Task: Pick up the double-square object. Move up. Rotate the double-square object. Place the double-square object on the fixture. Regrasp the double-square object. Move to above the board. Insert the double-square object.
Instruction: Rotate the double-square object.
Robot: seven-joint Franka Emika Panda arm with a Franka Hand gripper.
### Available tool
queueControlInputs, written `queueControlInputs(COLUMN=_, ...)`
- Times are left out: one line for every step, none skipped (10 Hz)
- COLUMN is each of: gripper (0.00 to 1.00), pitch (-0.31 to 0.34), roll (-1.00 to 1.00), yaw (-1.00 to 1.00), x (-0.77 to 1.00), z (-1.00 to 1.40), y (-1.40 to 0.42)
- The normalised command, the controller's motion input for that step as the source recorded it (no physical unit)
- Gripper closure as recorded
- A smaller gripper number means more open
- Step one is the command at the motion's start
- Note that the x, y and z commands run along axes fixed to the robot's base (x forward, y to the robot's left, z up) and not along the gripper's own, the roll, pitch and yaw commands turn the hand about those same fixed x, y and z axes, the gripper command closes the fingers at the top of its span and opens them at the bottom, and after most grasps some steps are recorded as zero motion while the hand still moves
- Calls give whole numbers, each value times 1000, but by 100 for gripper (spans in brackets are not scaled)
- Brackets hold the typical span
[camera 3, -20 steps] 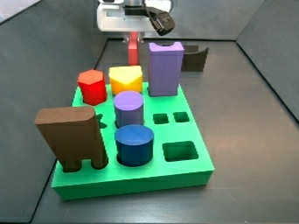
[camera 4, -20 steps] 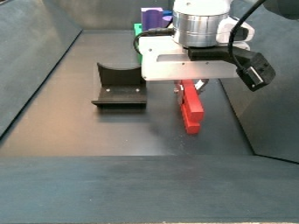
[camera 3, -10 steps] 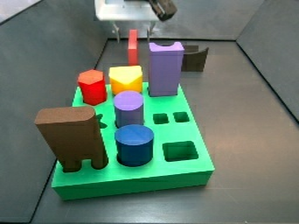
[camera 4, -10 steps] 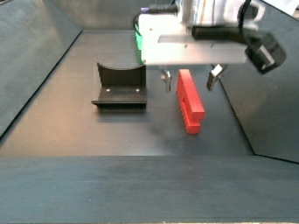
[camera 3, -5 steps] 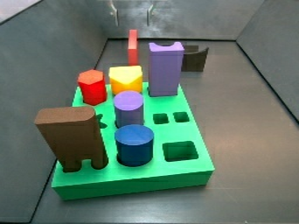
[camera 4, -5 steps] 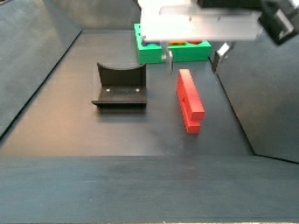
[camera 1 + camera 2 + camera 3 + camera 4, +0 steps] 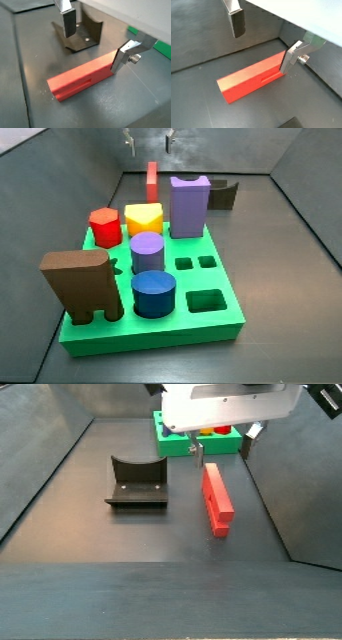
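Dark grey floor (image 7: 120, 534) under raised gripper (image 7: 222, 440), jaws apart.

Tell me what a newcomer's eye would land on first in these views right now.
First, the double-square object, a salmon bar lying flat on the dark floor, right of the fixture. Above it hangs the gripper, open, with its fingers apart and clear of the bar. In a side view, the bright green board crowded with coloured pegs and blocks stands out.
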Motion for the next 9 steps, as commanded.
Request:
queueControlInputs(gripper=0, pitch=-3, roll=-1, yaw=1000, x=35, z=-51, y=1)
queueControlInputs(gripper=0, pitch=-3, roll=-1, yaw=1000, x=34, z=-45, y=2)
queueControlInputs(gripper=0, pitch=-3, roll=-1, yaw=1000, x=35, z=-43, y=3)
queueControlInputs(gripper=0, pitch=-3, roll=-1, yaw=1000, x=36, z=-40, y=3)
queueControlInputs(gripper=0, pitch=-3, roll=-1, yaw=1000, x=36, z=-39, y=3)
queueControlInputs(gripper=0, pitch=-4, roll=-1, yaw=1000, x=36, z=-38, y=3)
queueControlInputs(gripper=0, pitch=-4, roll=-1, yaw=1000, x=37, z=-38, y=4)
queueControlInputs(gripper=0, pitch=-4, roll=-1, yaw=1000, x=37, z=-37, y=3)
queueControlInputs(gripper=0, pitch=-4, roll=-1, yaw=1000, x=37, z=-37, y=4)
